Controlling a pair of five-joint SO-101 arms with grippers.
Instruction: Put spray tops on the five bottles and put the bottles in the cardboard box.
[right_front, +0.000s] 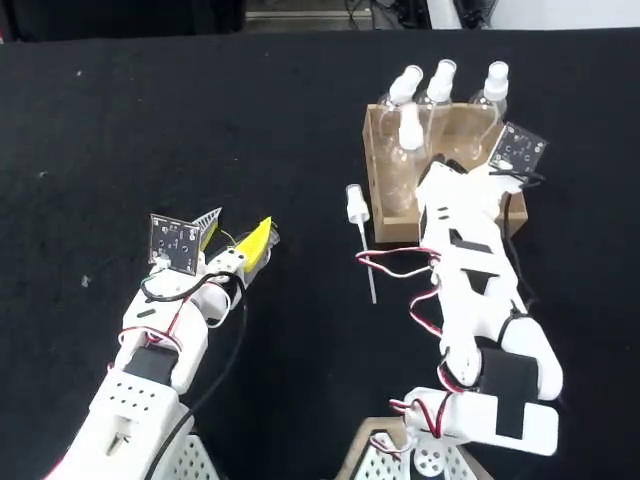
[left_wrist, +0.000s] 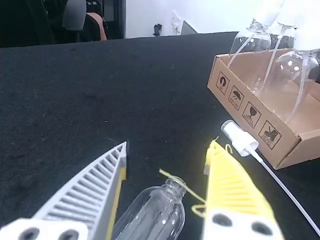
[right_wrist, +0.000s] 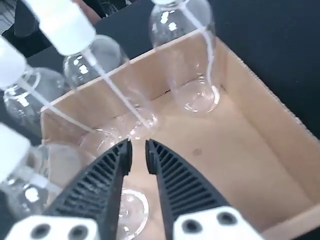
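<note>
A clear bottle (left_wrist: 152, 217) with no top lies between the grey and yellow fingers of my left gripper (left_wrist: 168, 146), neck pointing outward; the gripper (right_front: 243, 220) is partly open around it at the left of the table. A loose white spray top (right_front: 357, 205) with its long tube lies on the black cloth just beside the cardboard box (right_front: 372, 170), and it also appears ahead of the bottle (left_wrist: 239, 139). Several capped bottles stand in the box. My right gripper (right_wrist: 138, 147) hovers over the box's inside, its black fingers nearly together with nothing between them.
The black cloth (right_front: 200, 120) covers the whole table. The right arm (right_front: 470, 270) stretches over the near side of the box (right_wrist: 260, 100). Open cloth lies between the two arms and to the far left.
</note>
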